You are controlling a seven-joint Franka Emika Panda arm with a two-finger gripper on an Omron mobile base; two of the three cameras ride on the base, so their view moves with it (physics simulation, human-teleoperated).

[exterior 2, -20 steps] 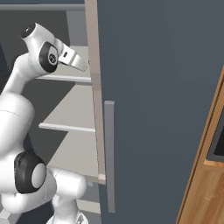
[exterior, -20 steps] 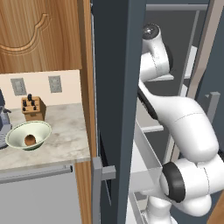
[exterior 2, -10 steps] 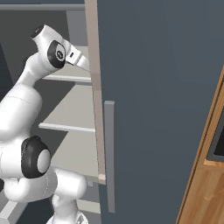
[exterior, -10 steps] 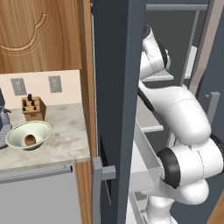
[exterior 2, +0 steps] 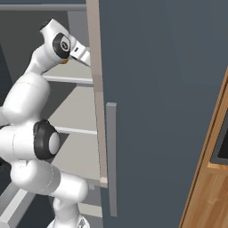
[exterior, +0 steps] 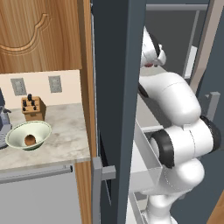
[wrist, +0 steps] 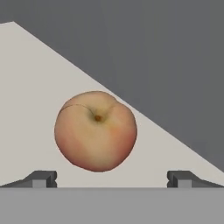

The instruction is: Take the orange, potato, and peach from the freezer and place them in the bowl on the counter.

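Observation:
The peach (wrist: 95, 130), reddish-pink with a paler blush, rests stem dimple up on a light grey shelf (wrist: 30, 87) of the freezer (exterior 2: 156, 89). My gripper (wrist: 111, 179) is open just short of it, one fingertip on each side and wider apart than the fruit, with nothing held. In the right base view my hand (exterior 2: 76, 49) reaches in at the upper shelf. The pale green bowl (exterior: 17, 133) stands on the counter with the brown potato (exterior: 29, 140) inside it.
The freezer's dark open door (exterior: 116, 78) stands between the arm and the marble counter (exterior: 65, 140). A knife block (exterior: 33, 108) stands behind the bowl. Lower freezer shelves (exterior 2: 75, 111) lie under my arm. Wooden cupboards (exterior: 39, 35) hang above the counter.
The arm has leaned further into the freezer and the hand has risen toward the upper shelf. The jaws stayed open. Bowl and potato have not moved.

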